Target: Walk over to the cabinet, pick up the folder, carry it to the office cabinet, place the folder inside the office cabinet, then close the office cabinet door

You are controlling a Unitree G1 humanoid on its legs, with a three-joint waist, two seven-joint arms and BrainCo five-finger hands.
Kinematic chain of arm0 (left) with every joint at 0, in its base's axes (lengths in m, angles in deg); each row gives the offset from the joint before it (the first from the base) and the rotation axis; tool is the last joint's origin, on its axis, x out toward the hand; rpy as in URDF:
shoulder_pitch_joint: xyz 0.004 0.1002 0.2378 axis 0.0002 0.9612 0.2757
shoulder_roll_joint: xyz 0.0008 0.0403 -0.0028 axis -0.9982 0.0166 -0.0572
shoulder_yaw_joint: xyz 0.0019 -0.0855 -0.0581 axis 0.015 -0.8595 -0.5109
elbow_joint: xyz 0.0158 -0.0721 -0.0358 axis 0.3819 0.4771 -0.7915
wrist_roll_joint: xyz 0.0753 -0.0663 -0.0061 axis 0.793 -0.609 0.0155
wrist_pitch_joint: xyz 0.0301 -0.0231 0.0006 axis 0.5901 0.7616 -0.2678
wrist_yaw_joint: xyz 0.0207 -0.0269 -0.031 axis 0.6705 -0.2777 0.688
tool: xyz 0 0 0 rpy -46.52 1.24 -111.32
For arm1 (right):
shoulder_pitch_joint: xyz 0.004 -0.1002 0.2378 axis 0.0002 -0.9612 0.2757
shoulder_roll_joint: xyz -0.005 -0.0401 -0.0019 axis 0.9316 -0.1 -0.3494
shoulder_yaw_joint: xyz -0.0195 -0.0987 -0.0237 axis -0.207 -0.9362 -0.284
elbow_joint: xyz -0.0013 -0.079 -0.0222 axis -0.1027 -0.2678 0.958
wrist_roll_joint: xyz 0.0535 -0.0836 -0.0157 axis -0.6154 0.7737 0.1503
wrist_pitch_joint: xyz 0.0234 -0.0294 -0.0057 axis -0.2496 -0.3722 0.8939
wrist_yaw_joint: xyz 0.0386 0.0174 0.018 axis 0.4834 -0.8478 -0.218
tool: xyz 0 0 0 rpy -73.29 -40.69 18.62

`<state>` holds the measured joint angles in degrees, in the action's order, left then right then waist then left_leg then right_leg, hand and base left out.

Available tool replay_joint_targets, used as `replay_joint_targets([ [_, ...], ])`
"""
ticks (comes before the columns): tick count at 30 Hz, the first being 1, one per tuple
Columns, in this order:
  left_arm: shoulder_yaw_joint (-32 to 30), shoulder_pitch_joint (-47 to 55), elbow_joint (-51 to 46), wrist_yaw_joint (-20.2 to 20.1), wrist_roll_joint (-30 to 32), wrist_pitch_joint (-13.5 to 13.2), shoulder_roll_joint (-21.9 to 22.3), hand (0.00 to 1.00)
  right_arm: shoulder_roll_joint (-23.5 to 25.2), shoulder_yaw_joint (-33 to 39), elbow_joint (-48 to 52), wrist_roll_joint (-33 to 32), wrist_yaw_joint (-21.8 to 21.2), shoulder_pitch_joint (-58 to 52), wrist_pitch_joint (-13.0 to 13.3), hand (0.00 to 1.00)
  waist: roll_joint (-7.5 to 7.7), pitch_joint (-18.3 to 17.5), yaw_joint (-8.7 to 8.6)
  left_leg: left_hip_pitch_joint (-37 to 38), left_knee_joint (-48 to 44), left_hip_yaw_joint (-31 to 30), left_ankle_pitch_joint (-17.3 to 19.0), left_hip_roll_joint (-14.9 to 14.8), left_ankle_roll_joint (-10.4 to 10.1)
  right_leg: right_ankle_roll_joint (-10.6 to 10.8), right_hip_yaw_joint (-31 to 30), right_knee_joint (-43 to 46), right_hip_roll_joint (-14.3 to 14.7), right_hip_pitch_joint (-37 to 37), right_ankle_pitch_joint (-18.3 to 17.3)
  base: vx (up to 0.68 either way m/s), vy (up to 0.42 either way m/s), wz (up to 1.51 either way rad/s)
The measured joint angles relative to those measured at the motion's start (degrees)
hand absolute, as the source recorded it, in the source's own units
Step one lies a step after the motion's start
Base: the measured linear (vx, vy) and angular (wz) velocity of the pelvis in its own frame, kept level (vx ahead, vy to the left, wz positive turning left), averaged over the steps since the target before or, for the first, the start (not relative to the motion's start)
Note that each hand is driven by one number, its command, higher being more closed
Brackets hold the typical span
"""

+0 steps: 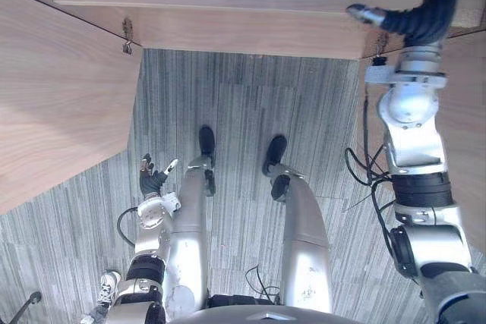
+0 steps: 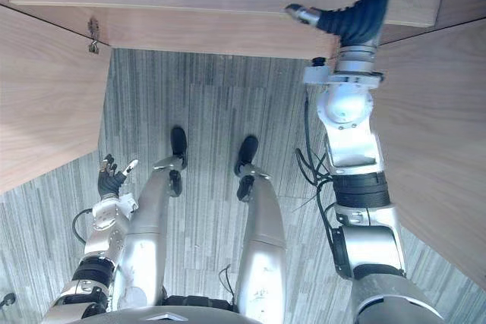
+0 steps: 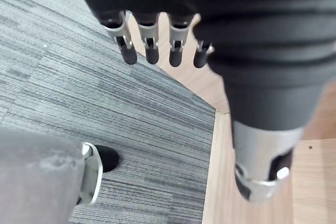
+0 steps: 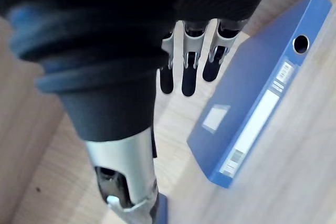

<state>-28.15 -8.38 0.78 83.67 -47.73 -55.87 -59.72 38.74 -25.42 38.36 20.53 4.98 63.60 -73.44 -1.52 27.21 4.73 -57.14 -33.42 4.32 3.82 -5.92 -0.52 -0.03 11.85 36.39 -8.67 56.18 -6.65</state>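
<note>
Placement looks done: blue plastic box folder (image 4: 249, 85) lies on the pale wooden cabinet shelf (image 4: 307, 182), right hand (image 4: 189, 74) straight-fingered above the shelf, left hand (image 1: 152, 181) slack far below it; wooden door (image 1: 53, 96) not yet closed.

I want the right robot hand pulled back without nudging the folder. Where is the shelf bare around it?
The wooden shelf is bare between the right robot hand and the blue folder, and again past the folder's spine side. It is tighter by the thumb, where another blue corner shows. The left robot hand hangs low over the carpet.
</note>
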Motion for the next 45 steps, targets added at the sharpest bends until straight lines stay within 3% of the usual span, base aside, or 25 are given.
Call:
replay_joint_targets([
  [4, -0.1, 0.0, 0.0, 0.1, 0.0, -0.1, -0.4, 0.00, -0.2, -3.9, -9.5, 6.4, -0.3, 5.6, -2.8, 1.00, 0.00, 0.0, 0.38, -0.2, 0.6, 0.0, 0.0, 0.1, 0.0, 0.1, 0.2, -0.3, 0.0, 0.2, 0.1, 0.04, 0.011, 0.01],
  [10, -0.1, 0.0, 0.2, 0.5, -0.1, -0.7, -0.7, 0.00, -1.4, -6.7, -22.8, 10.7, -0.5, 14.7, -6.1, 1.00, 0.06, 0.0, 0.48, -3.0, -0.3, -1.0, -0.1, 0.1, 0.0, 0.0, 1.2, 0.4, -0.3, 2.5, 0.1, 0.02, 0.006, 0.02],
  [17, -0.1, 0.0, 0.6, 1.6, -0.3, -1.0, -0.7, 0.00, -1.8, -7.9, -31.9, 10.4, 0.1, 22.3, -6.2, 1.00, 0.07, 0.0, 0.34, -5.1, -0.6, -1.1, -0.3, 0.4, 0.1, -0.1, 1.9, 1.3, -1.1, 4.4, 0.0, 0.00, 0.006, 0.03],
  [32, -2.1, -0.1, 0.6, 3.0, -4.7, -2.2, -0.1, 0.00, -2.6, -16.7, -47.1, 1.6, 1.0, 41.5, -6.0, 1.00, 0.08, 0.0, 0.16, -7.7, 2.6, -1.0, -3.3, 0.4, -0.3, -1.1, 2.9, -0.2, -1.1, 7.6, 1.3, 0.00, 0.000, 0.01],
  [45, -2.1, -0.3, 0.6, 2.7, -5.2, -3.1, 1.6, 0.00, -4.3, -20.0, -51.6, -10.3, -1.5, 45.2, -5.9, 1.00, 0.08, 0.0, -0.13, -6.5, 4.5, -1.0, -5.2, 0.4, -0.5, -1.6, 3.0, -0.7, -0.9, 7.1, 2.3, 0.00, -0.003, 0.00],
])
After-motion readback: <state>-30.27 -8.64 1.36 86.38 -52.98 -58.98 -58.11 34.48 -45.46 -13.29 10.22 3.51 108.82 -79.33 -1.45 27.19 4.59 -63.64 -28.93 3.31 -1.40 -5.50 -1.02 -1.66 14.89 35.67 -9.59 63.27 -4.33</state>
